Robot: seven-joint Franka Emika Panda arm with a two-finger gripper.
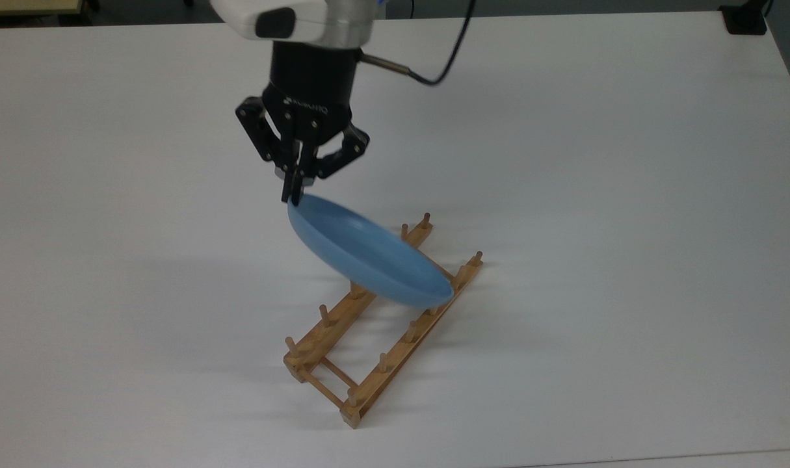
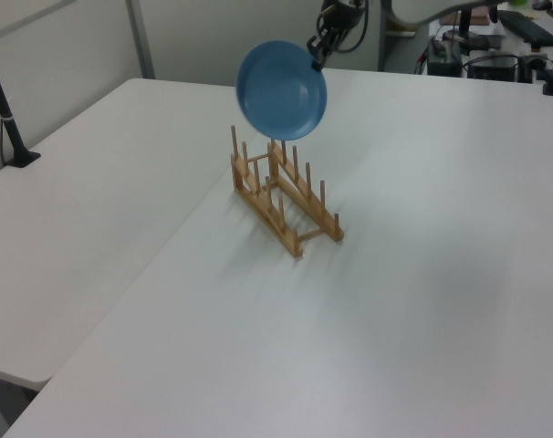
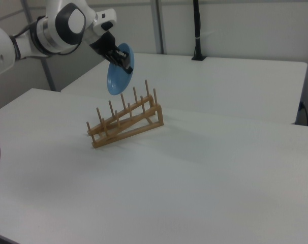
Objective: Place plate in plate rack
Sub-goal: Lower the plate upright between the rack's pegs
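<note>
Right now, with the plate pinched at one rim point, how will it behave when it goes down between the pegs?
The plate is probably rigid: it hangs from the gripper on one rim point without sagging. Its glossy surface looks slippery, so it may pivot in that narrow pinch. Being round and on edge, it could roll along the plate rack rails unless pegs catch it.

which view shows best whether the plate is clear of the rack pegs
The right view: the plate, pinched at its rim by the claw, hangs edge-on with a gap above the plate rack. The left view shows its round face, lower edge near the pegs. The top view has it overlapping the rack.
</note>
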